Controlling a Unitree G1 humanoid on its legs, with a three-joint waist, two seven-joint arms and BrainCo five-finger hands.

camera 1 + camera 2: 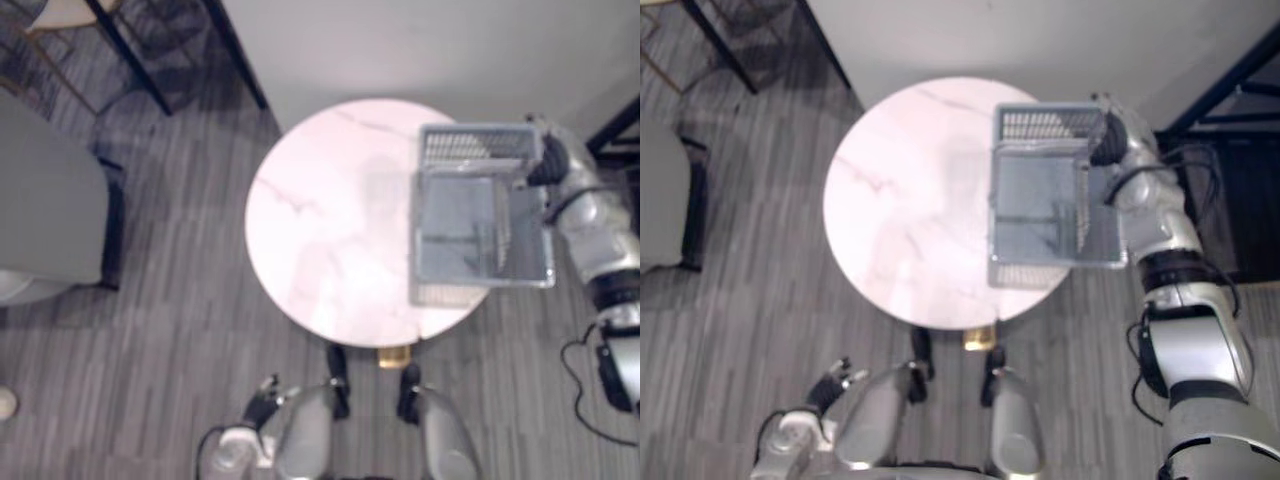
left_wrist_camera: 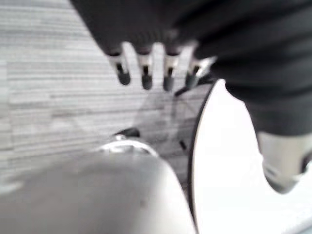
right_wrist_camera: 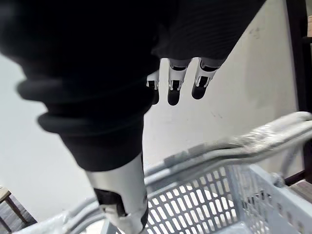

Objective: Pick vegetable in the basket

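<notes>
Grey basket [image 1: 470,146] on table [image 1: 310,230] | right hand [image 1: 1108,140] at its far corner, fingers straight, holding nothing | left hand [image 1: 260,404] relaxed

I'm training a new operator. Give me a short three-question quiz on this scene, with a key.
1. True or false: a vegetable lies in the basket.
2. The right hand is: A) over the basket's far right corner, fingers straight; B) clenched round a vegetable; C) flat on the floor.
3. Fill in: the left hand hangs low, fingers straight, near the round ___'s edge.
Key: 1 false; 2 A; 3 table.
</notes>
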